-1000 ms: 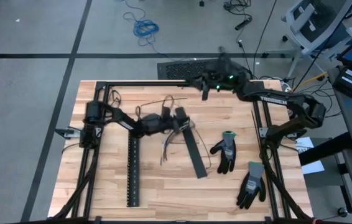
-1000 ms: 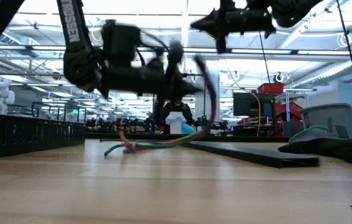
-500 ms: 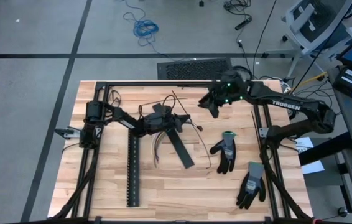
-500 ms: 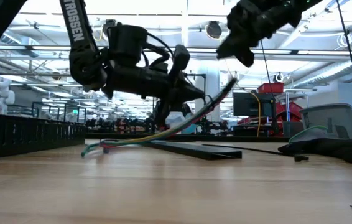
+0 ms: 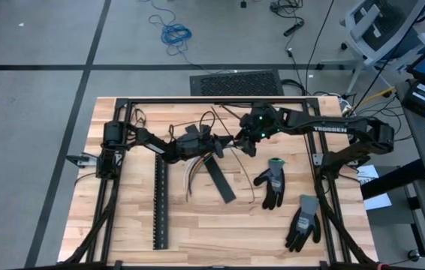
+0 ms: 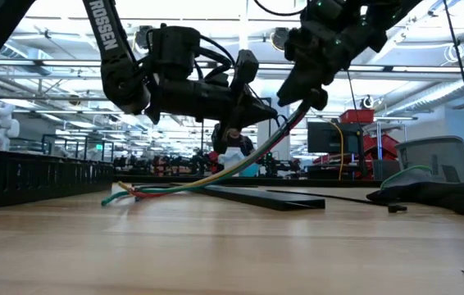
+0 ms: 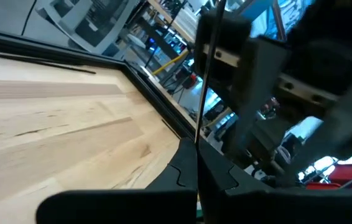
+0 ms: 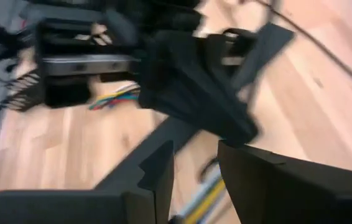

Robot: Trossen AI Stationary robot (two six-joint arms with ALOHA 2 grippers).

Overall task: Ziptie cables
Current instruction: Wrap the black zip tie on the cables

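The cables (image 5: 191, 174), a bundle of thin coloured wires, slant in the low view from the table up to my left gripper (image 6: 271, 115), which is shut on them near their raised end. Their lower end (image 6: 114, 197) lies on the wood. My right gripper (image 5: 244, 145) hangs open right beside the left one, tipped downward. In the right wrist view its fingers (image 8: 158, 167) stand on either side of the raised wires (image 8: 202, 194); whether they touch, I cannot tell. A thin dark strand (image 7: 202, 93) rises from the left gripper's shut fingers. My left gripper holds the cables near their raised end (image 6: 281, 133), its fingers about level and coming from the table's left. The gripper's own body hides the exact place of contact. The bundle hangs slack, slanting down from the fingers, and its lower end rests on the table.
A short black strip (image 5: 218, 177) lies slantwise under the grippers. A long black slotted strip (image 5: 160, 206) lies toward the near left. Two dark gloves (image 5: 272, 183) (image 5: 302, 222) lie at the right. A black frame (image 5: 197, 100) borders the tabletop.
My right gripper has come down from the far edge toward the left gripper, tipping its fingers downward and opening. The cables have swung; their lower end has slid toward the table's left. The short black strip has shifted a little to the left and turned.
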